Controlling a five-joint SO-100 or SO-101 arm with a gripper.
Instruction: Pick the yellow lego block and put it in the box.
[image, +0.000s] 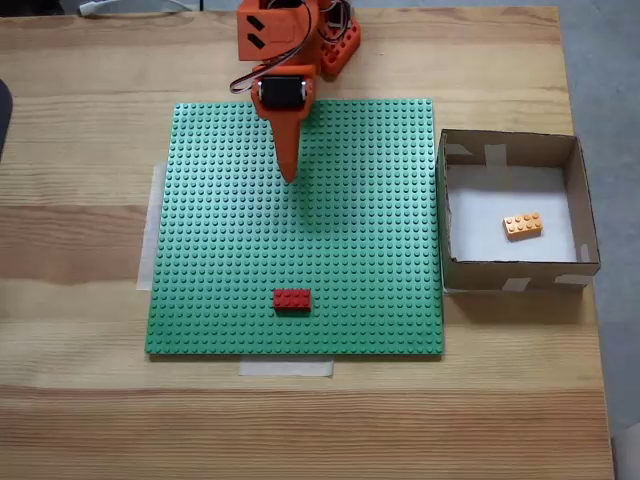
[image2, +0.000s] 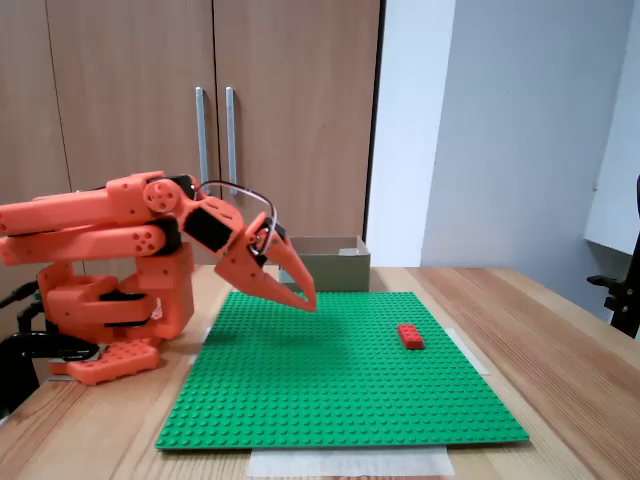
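A wooden table is covered in the middle by a green baseplate. Little risk is judged to remain, unless the red brick is mistaken for the target. The yellow block is seen lying inside the box, well apart from the gripper, whose fingers are pressed together and empty above the baseplate.

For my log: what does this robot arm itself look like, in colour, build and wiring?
The arm is orange plastic throughout, with blocky rounded segments and a chunky orange base. Black motor blocks sit at the joints. Thin dark and light cables loop near the wrist. The gripper ends in long, pointed, beak-like orange fingers.
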